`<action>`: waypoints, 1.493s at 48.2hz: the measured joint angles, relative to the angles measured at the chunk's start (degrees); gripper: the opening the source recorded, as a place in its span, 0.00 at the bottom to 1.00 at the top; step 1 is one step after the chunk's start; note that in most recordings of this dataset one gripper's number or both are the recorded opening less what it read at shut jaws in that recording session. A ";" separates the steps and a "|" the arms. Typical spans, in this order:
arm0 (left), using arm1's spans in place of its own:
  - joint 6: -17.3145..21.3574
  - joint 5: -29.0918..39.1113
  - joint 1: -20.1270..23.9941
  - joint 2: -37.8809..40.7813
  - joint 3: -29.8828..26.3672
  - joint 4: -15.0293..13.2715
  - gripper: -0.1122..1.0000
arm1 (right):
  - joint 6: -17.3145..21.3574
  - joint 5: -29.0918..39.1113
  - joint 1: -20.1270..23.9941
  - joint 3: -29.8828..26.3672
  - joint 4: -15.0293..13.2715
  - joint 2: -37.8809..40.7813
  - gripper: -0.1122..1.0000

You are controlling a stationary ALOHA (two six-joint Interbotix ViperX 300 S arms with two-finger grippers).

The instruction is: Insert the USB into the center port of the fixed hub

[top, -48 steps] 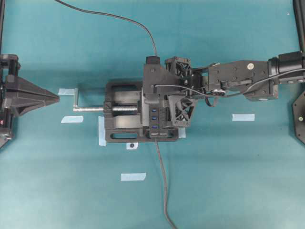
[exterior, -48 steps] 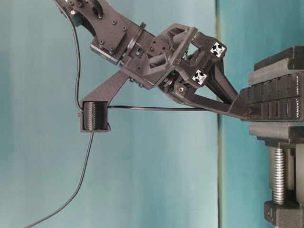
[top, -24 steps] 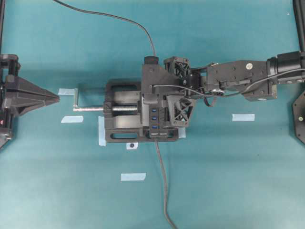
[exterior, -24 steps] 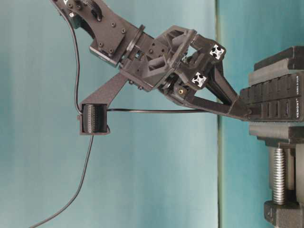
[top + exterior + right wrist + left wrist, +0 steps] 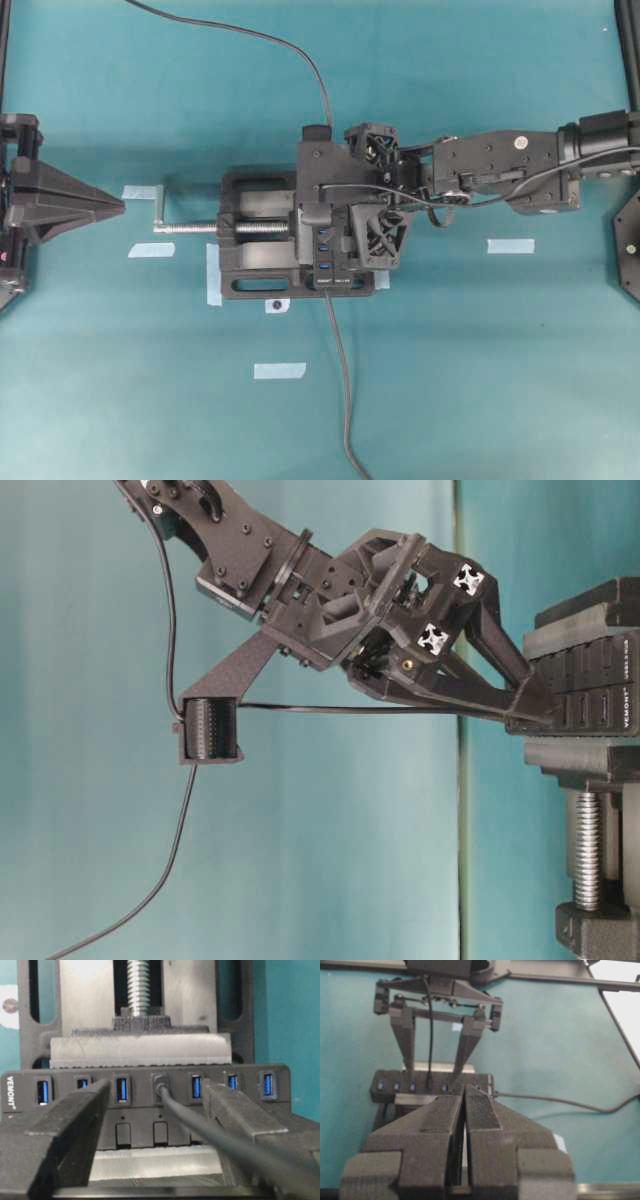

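Observation:
The fixed hub (image 5: pixel 140 1110) is clamped in a black vise (image 5: pixel 140 1047). The USB plug (image 5: pixel 160 1084) sits in the center port, the fourth of seven, and covers it; the other six blue slots are bare. Its dark-grey cable (image 5: pixel 220 1135) runs back to the lower right. My right gripper (image 5: pixel 157 1091) is open, with one finger on each side of the plug and neither touching it. From overhead it hangs over the hub (image 5: pixel 325 262). My left gripper (image 5: pixel 464 1091) is shut and empty, far left (image 5: pixel 110 206).
The vise's silver screw and crank (image 5: pixel 165 215) stick out to the left. The hub's thicker grey lead (image 5: pixel 340 370) runs to the front edge. Bits of blue tape (image 5: pixel 279 371) mark the cloth. The USB cable (image 5: pixel 250 35) trails to the back left.
My right gripper was shut on the plug at the hub; now its jaws have spread and let go, and the wrist has moved slightly closer to the hub. The left arm has not moved.

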 measured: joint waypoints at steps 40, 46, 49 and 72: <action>0.00 0.00 0.00 0.00 0.00 0.09 0.10 | 0.00 0.00 -1.23 2.64 0.09 -5.45 0.78; 0.00 0.09 0.00 -0.09 0.00 0.09 0.10 | 0.00 -0.18 -1.41 4.22 0.09 -8.09 0.78; 0.00 0.09 0.00 0.00 0.09 0.09 0.10 | 0.00 -0.53 -1.41 5.19 0.09 -9.32 0.78; 0.00 0.09 0.00 -0.35 0.18 0.09 0.10 | 1.32 -10.90 -2.11 15.21 0.09 -19.16 0.78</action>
